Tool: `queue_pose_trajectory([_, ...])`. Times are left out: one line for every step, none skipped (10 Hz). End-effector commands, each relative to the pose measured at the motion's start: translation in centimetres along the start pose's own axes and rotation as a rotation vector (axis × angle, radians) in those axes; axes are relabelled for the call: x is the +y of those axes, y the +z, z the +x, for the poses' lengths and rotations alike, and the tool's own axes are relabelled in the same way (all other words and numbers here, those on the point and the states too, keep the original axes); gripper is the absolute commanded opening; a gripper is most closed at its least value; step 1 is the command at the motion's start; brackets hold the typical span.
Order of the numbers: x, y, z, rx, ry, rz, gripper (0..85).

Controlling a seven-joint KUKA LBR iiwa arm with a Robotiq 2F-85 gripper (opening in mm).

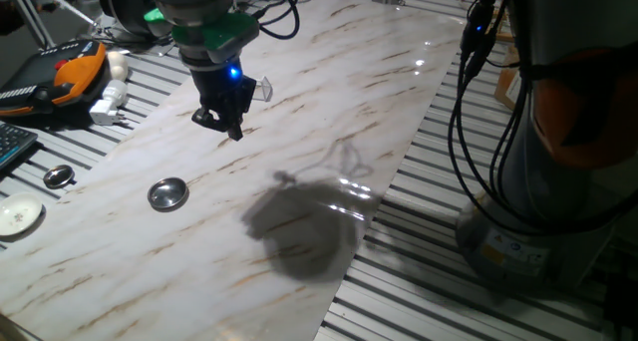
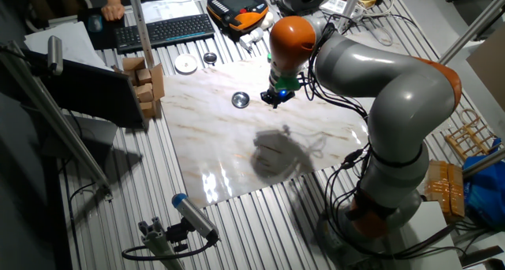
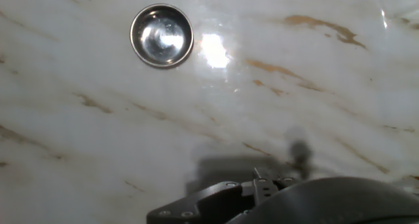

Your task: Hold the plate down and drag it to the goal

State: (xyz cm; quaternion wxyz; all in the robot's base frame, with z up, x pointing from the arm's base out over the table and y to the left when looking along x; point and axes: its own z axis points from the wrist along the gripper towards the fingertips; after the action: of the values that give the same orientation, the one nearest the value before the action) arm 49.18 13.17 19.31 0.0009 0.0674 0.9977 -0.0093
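Marble-patterned board covers the ribbed metal tabletop (image 1: 558, 311), glossy and pale with brown veins, lamp glare across it. Largest on it is my own shadow, toward 5 o'clock in one fixed view. My jaws (image 1: 221, 117) hang clear above the board near its far edge, carrying nothing; whether they are spread or pressed together I cannot tell, since they show only as one dark mass. Just behind them, at about 2 o'clock, sits a clear bracket attached to my gripper. The plate (image 1: 167, 193) lies flat at 7 o'clock from my jaws, well apart from them; in the hand view it sits at 11 o'clock (image 3: 162, 35). I judge it light, stiff and slick on this polished board, its rim too low to pinch, so pressing down into its bowl centre looks best.
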Motion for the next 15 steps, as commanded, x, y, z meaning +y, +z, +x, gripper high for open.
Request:
queue_pose_trajectory([0.0, 0.0, 0.0, -0.016, -0.021, 0.007, 0.0])
queue_pose_trajectory([0.0, 0.0, 0.0, -0.026, -0.045, 0.001, 0.0])
queue_pose_trajectory([0.0, 0.0, 0.0, -0.017, -0.072, -0.027, 0.0])
queue_pose_trajectory([0.0, 0.0, 0.0, -0.002, -0.099, -0.047, 0.0])
queue_pose_trajectory([0.0, 0.0, 0.0, 0.009, -0.116, -0.052, 0.0])
queue_pose_trajectory([0.0, 0.0, 0.0, 0.011, -0.122, -0.047, 0.0])
queue_pose_trajectory([0.0, 0.0, 0.0, -0.001, -0.122, -0.023, 0.0])
queue_pose_trajectory([0.0, 0.0, 0.0, -0.004, -0.119, -0.027, 0.0])
queue_pose_trajectory([0.0, 0.0, 0.0, -0.003, -0.103, -0.039, 0.0])
queue_pose_trajectory([0.6, 0.0, -0.1, -0.005, -0.085, -0.025, 0.0])
queue_pose_trajectory([1.5, -0.1, -0.5, -0.011, -0.071, -0.014, 0.0])
queue_pose_trajectory([2.4, 0.2, -1.0, -0.016, -0.066, -0.019, 0.0])
queue_pose_trajectory([3.2, 0.7, -1.6, -0.025, -0.066, -0.014, 0.0])
queue_pose_trajectory([3.9, 1.3, -2.1, -0.027, -0.066, -0.017, 0.0])
queue_pose_trajectory([4.4, 1.8, -2.6, -0.022, -0.068, -0.023, 0.0])
